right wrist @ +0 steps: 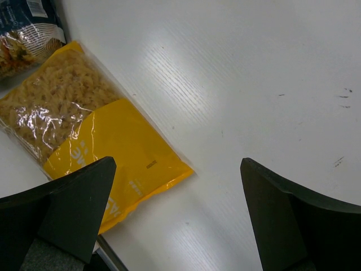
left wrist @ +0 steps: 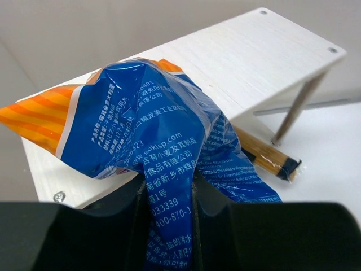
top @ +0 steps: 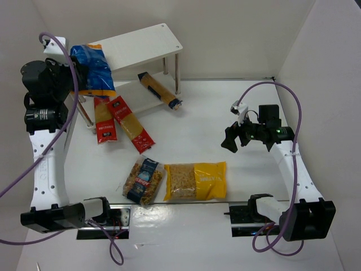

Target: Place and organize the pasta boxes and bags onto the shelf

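My left gripper (top: 84,76) is shut on the blue-orange bag (top: 95,68), holding it over the left end of the white shelf's (top: 148,40) top board; in the left wrist view the bag (left wrist: 146,124) hangs from my jaws above the shelf (left wrist: 265,51). The slim brown-orange spaghetti pack (top: 160,90) lies on the lower board, its end sticking out. Two red spaghetti packs (top: 104,121) (top: 131,125) lie in front of the shelf. The fusilli bag (top: 144,179) and yellow bag (top: 195,180) lie near the front. My right gripper (top: 232,138) is open above the table, right of the yellow bag (right wrist: 96,141).
White walls enclose the table at the back and on both sides. The arm bases and a rail run along the near edge (top: 180,212). The fusilli bag's corner shows in the right wrist view (right wrist: 25,34).
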Controlling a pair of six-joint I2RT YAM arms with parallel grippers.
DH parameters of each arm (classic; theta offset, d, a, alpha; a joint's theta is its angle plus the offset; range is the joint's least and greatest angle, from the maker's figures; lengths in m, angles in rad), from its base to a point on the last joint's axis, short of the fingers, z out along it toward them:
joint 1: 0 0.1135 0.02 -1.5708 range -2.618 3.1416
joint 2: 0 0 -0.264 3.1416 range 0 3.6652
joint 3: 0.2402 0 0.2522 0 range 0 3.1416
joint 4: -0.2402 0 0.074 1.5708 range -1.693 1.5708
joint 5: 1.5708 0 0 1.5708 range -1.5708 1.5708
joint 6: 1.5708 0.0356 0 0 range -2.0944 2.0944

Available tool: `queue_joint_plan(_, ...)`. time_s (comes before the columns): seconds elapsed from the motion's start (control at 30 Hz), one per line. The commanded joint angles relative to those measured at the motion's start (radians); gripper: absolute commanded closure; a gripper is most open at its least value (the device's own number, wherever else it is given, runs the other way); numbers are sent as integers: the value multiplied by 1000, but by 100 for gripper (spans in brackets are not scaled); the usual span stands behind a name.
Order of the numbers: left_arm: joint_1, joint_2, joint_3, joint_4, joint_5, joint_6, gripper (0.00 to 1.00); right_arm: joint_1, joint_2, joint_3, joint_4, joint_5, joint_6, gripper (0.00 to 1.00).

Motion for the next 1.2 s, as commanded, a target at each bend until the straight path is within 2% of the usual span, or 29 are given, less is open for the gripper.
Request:
queue_joint_plan(0.0,43,4,105,287,-13,-92,100,9,-2,-6,32,0,4,0)
queue_joint_plan(0.27,98,117,200,325,21,-147,100,9,9,-6,32,9,-5,0)
queue_joint_plan(0.8,166,283,239,405,91,-253,100,9,18,-6,23,9,-14,0)
queue_joint_plan(1.17,166,262,10,506,62,-314,100,9,37,-6,23,9,-14,0)
